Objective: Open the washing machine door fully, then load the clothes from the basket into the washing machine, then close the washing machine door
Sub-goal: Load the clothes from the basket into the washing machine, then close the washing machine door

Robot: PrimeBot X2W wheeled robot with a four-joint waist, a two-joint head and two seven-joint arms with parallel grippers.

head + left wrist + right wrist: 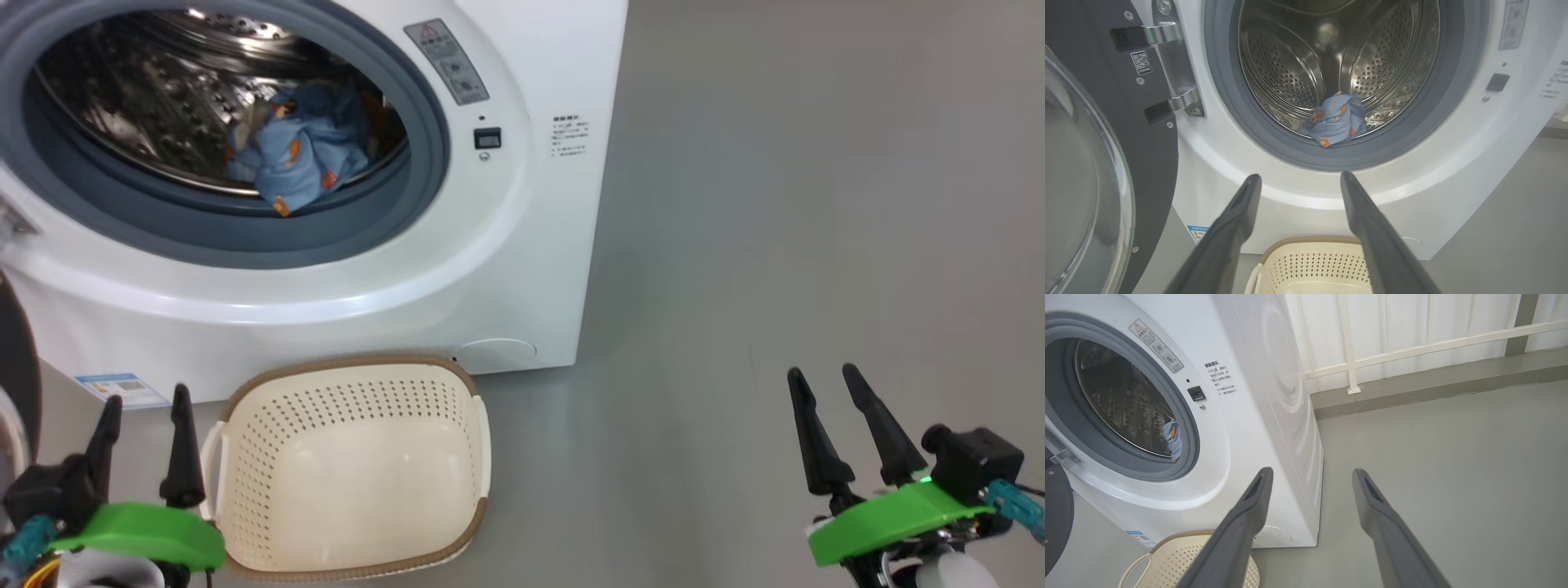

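Currently: loading looks done, door step is what remains.

- Basket [351, 363]: bare inside, on the floor [775, 204] just in front of the washer [522, 245].
- Clothes [298, 151]: low in the drum [1290, 61], at its front lip. One fold seems to reach the grey seal [1229, 102]; cannot tell if it overlaps.
- Door [1151, 163]: swung wide on its hinge [1175, 61] at the washer's left side, standing upright, with the inner face and glass bowl turned toward the left wrist view.
- Left gripper [145, 402]: fingers apart, nothing between them, just beside the basket's left handle.
- Right gripper [821, 374]: fingers apart, empty, over bare floor well right of the washer.

Key relation: the door lies to the left of the left gripper and near it; its dark rim shows at the head view's left edge. The right gripper is well apart, with the whole washer front between. Left arm is the nearer.

Judgement: the hinge axis is vertical beside the opening, so closing means sweeping the free edge rightward toward the seal. The left gripper faces the inner side, so it would likely need to get round that edge first. Watch the fold at the seal.
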